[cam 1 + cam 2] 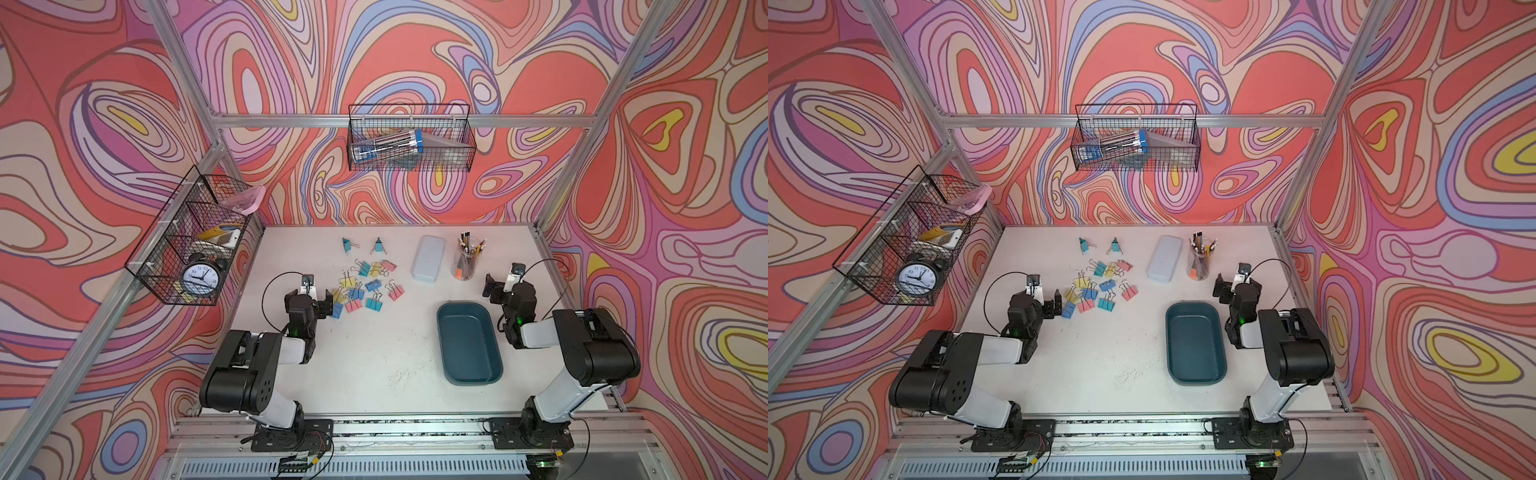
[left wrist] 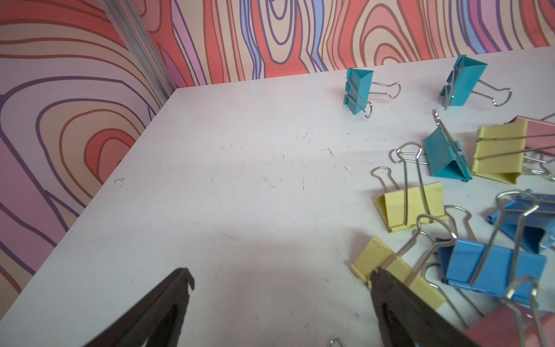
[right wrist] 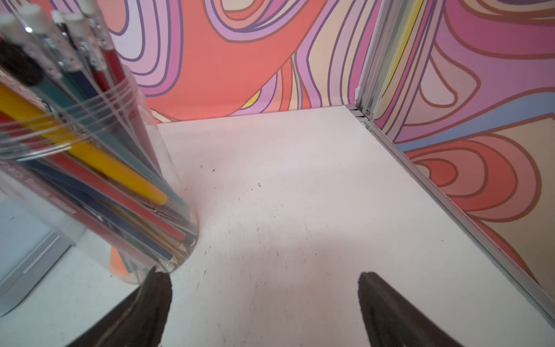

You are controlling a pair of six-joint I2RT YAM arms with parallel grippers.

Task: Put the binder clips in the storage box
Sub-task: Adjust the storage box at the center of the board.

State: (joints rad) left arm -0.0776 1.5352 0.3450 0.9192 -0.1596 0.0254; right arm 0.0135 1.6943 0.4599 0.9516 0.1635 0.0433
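Left gripper (image 1: 311,300): spread wide, empty; binder clips (image 1: 365,286) scattered just beside. Storage box (image 1: 468,343): long axis near-to-far, beside right gripper (image 1: 507,284), likewise spread, empty.

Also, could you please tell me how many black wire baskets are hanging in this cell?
2. One wire basket hangs on the left side rail, holding an alarm clock; a second wire basket hangs on the back rail. None seems hidden.

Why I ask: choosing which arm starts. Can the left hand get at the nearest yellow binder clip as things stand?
Probably yes: the left hand is open and empty, and the yellow clip lies right beside it, with nothing between them.
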